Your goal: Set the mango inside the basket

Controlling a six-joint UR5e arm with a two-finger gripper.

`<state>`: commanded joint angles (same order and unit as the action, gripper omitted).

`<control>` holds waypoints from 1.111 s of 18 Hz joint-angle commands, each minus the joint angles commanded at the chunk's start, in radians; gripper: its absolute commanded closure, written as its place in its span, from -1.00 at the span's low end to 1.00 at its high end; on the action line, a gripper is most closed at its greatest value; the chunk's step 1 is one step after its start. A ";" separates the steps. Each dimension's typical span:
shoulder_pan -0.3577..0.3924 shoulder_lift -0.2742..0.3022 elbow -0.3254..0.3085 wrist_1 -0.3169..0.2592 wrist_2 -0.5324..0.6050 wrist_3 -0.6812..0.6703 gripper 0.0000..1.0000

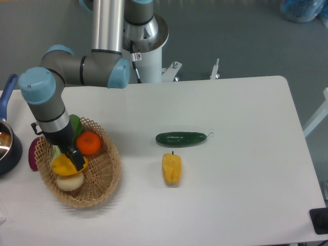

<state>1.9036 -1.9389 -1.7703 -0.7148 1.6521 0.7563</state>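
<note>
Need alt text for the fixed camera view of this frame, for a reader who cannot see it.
The gripper reaches down into the wicker basket at the table's left, right at the yellow mango, which lies beside an orange and a pale round item. A cucumber and yellow pepper lie mid-table; a blue-handled pot sits at the left edge.

A cucumber lies just above a yellow pepper.

Crowded basket, open tabletop to the right

The round tan wicker basket is packed with fruit under the black pincer; a dark blue-handled pot flanks it. Only a green cucumber and ridged yellow pepper interrupt the white tabletop.
</note>
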 joint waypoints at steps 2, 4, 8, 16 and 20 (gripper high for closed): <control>0.012 0.011 0.008 0.000 0.003 -0.003 -1.00; 0.049 0.064 -0.004 -0.003 0.003 -0.015 -1.00; 0.165 0.115 0.009 -0.003 0.002 -0.018 -1.00; 0.423 0.120 -0.012 -0.008 -0.009 0.032 -1.00; 0.537 0.103 -0.012 -0.009 -0.011 0.210 -1.00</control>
<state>2.4403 -1.8361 -1.7825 -0.7240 1.6414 0.9659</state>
